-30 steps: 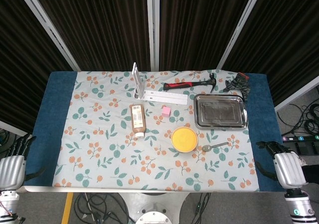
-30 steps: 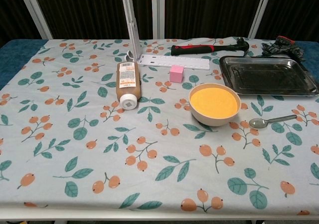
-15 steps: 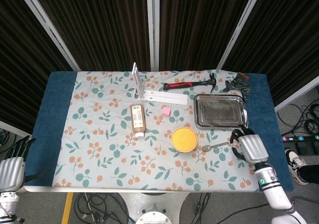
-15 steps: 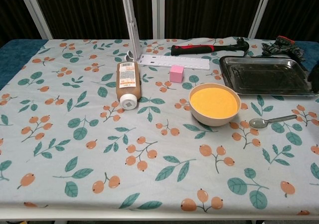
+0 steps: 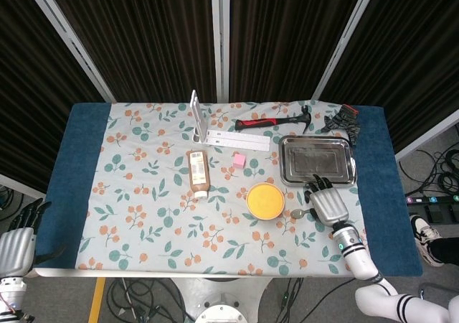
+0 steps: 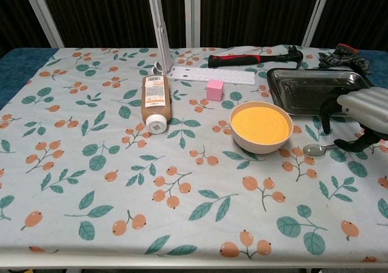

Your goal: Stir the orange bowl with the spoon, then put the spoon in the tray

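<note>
Floral tablecloth (image 6: 91,164) | spoon (image 6: 316,149) under right hand (image 6: 362,112) fingers (image 6: 325,116), untouched

Table (image 5: 79,194) under floral cloth (image 5: 158,208)

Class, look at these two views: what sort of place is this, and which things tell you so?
Probably a robot test rig in a lab, not a kitchen: black curtains frame the cloth-covered table, loose cables lie on the floor, and a hammer sits oddly at the table's far edge.
</note>
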